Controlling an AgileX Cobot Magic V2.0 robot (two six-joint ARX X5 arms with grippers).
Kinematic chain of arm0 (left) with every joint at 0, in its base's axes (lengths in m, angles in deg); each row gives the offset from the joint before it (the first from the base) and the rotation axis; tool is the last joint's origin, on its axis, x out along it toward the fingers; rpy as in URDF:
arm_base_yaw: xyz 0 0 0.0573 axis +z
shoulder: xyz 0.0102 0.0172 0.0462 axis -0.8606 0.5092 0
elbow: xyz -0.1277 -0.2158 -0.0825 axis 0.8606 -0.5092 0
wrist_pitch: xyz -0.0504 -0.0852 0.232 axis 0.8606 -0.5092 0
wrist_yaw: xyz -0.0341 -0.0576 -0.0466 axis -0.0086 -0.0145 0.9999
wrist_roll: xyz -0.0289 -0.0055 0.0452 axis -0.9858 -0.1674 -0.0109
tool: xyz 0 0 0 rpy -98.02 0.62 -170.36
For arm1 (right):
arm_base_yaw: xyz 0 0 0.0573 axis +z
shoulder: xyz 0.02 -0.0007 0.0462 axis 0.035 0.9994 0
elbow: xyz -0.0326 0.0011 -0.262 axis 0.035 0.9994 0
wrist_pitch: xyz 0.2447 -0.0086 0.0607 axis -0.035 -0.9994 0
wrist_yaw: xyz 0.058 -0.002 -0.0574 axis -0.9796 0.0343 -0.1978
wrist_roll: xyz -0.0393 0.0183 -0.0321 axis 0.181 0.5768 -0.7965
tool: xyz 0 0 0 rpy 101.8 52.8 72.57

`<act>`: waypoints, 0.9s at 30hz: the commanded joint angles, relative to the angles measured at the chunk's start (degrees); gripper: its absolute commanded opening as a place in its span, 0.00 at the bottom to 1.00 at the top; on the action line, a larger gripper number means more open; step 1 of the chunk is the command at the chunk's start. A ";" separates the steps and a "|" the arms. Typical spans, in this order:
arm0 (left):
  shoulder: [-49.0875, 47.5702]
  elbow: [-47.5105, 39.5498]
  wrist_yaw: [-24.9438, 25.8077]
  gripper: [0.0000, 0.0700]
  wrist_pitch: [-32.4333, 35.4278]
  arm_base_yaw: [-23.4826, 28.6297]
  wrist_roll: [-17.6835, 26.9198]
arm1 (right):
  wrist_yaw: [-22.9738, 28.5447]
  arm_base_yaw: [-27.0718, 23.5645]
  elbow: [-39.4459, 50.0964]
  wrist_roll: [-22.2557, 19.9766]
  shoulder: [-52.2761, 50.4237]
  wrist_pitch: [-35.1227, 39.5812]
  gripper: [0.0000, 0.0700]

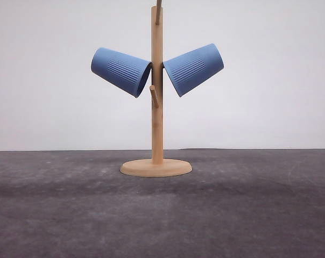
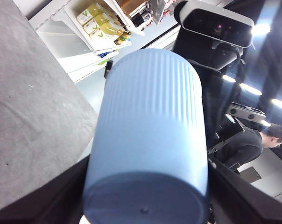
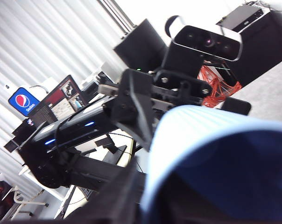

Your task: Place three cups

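1. Starting out front: tan wooden pegged stand (image 1: 157, 129), upright on its round base on the dark grey table (image 1: 162, 220), against a plain white wall.
2. Carries two matte blue ribbed plastic cups, one on each side of the post. Left-side cup (image 1: 121, 71) and right-side cup (image 1: 193, 69) both hang tilted, mouths in toward the post and flat bottoms pointing up and outward.
3. Leaves one short peg (image 1: 154, 95) bare just below them on the front of the post, plus another peg (image 1: 159, 12) at the very top.
4. Over on the left wrist view: left end effector (image 2: 148, 189) clamped on a third matte blue ribbed cup (image 2: 150, 135), with a dark finger (image 2: 61, 193) pressed to each side and the flat round bottom facing the camera.
5. Held up off the table, grey tabletop showing off to one side behind it.
6. On the right wrist view: right end effector (image 3: 178, 205) with one dark finger (image 3: 120, 193) just beside a blue ribbed cup rim (image 3: 201, 140), open mouth toward the lens.
7. Can't tell whether that one is gripping or loose, too close and too cropped.
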 commanded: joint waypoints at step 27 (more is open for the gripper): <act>0.63 0.57 -3.65 0.60 0.32 0.09 1.32 | 0.40 -12.03 -1.20 -4.72 -5.40 -5.14 0.42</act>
